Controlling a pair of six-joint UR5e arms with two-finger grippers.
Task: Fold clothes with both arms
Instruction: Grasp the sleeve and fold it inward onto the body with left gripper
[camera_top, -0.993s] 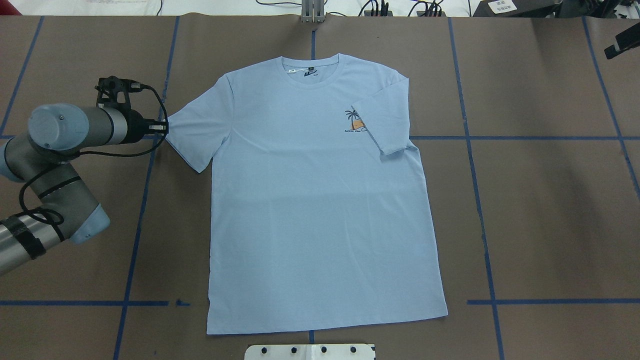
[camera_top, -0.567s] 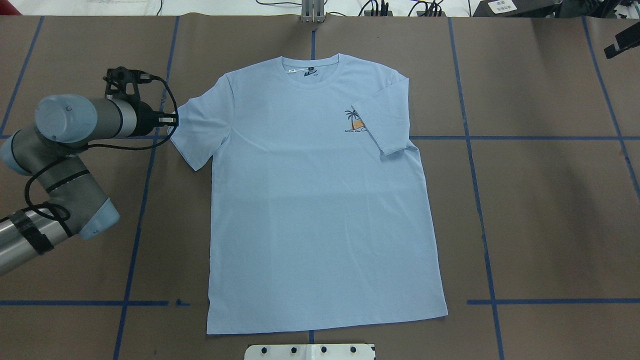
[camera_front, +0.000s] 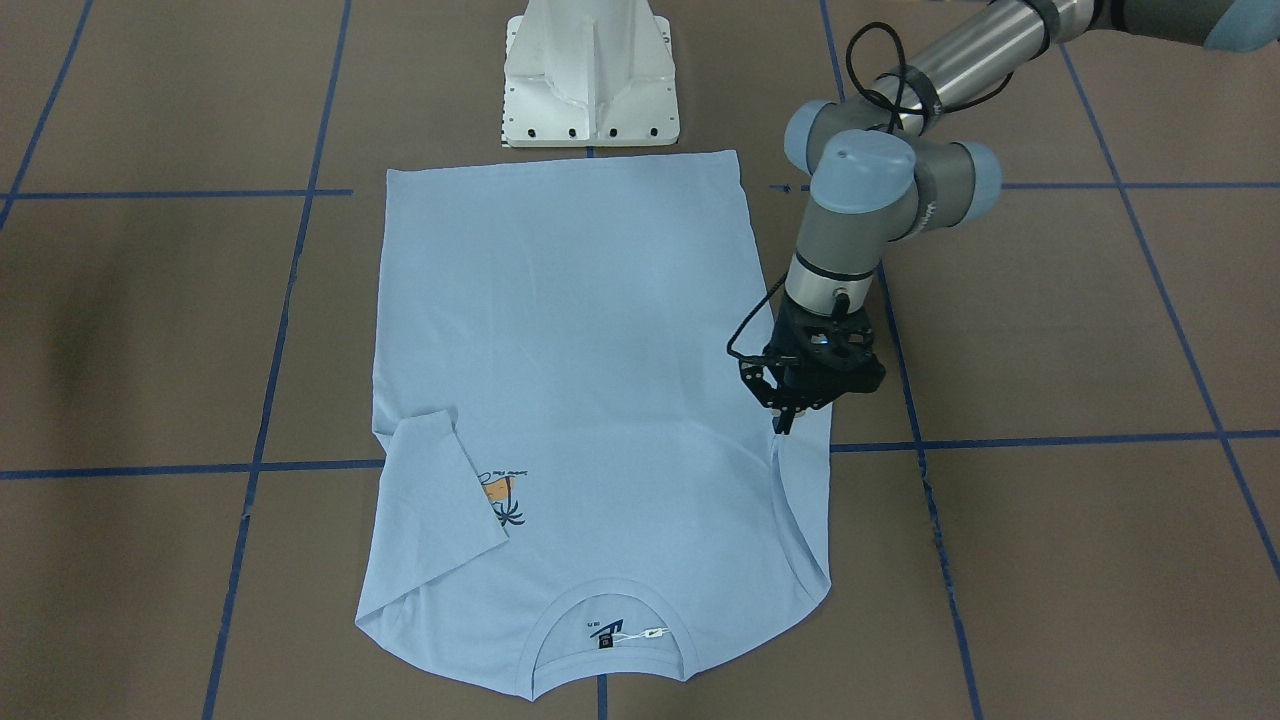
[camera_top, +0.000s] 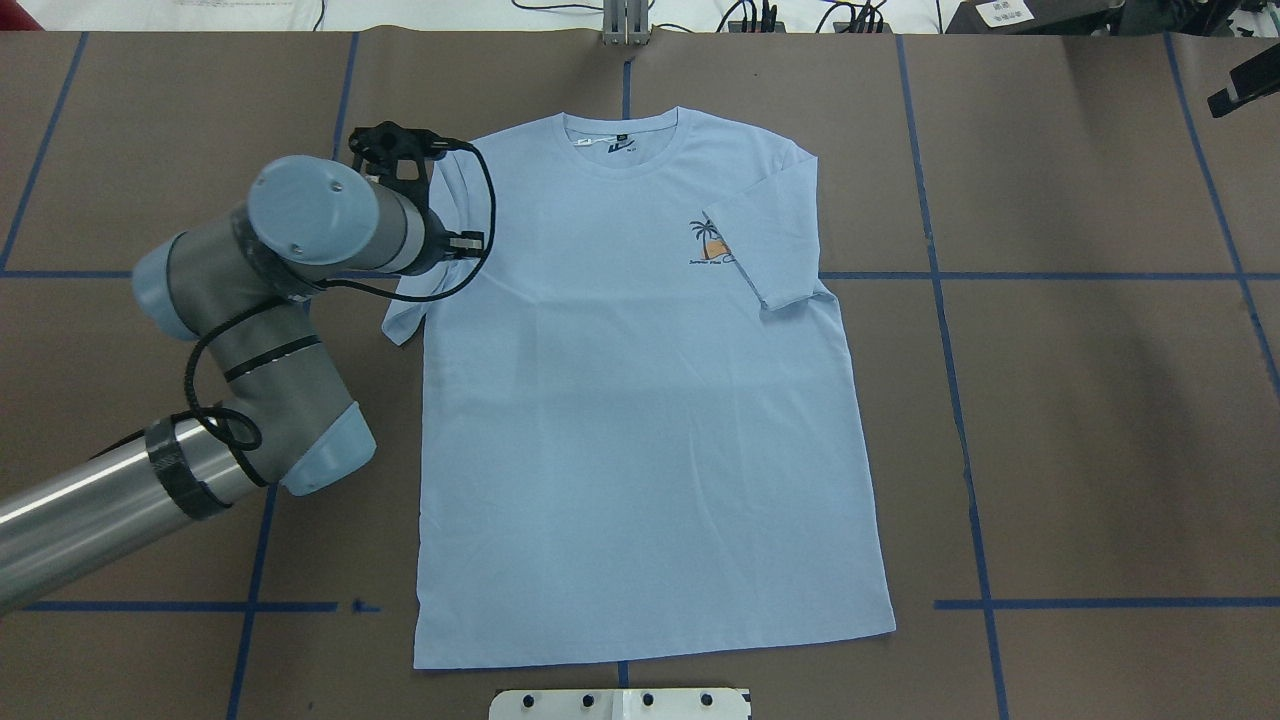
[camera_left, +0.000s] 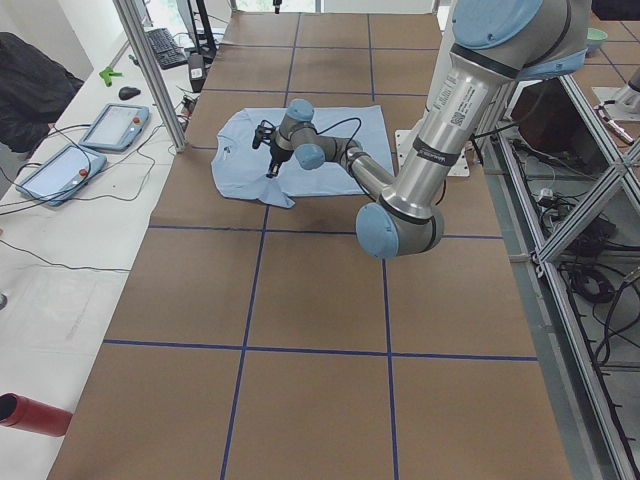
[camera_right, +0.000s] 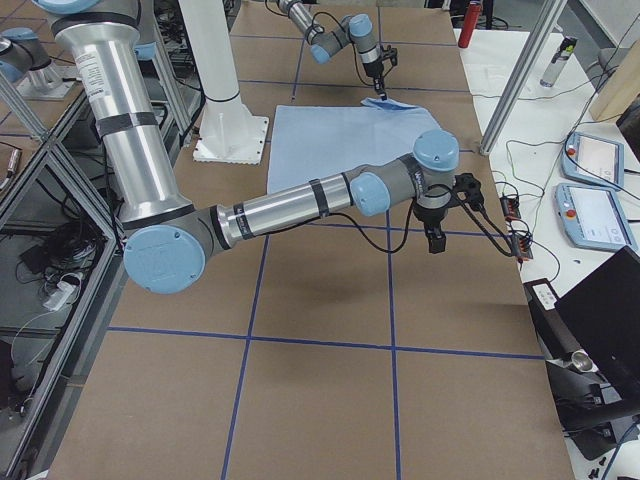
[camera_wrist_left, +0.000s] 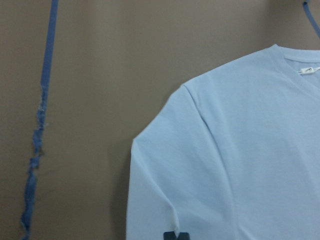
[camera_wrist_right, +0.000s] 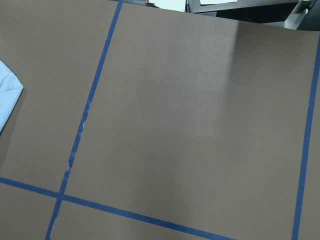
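The left gripper (camera_front: 781, 425) has swung inward, carrying the sleeve (camera_front: 805, 520) it pinches over the T-shirt (camera_top: 640, 420). If that thin pinch slips, the sleeve could flop back crooked. Light blue, it lies flat in the middle of the table (camera_top: 1080, 420), other sleeve (camera_top: 765, 245) already folded in. The right gripper (camera_right: 436, 240) hangs aside; apart or together, I can't tell.

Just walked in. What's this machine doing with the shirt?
A two-armed robot is folding a light blue short-sleeved T-shirt spread on a brown table. Its left gripper pinches the sleeve on that side, lifted inward over the shirt. The opposite sleeve already lies folded inward, reaching the chest print. The right gripper hangs over the table, away from the shirt.
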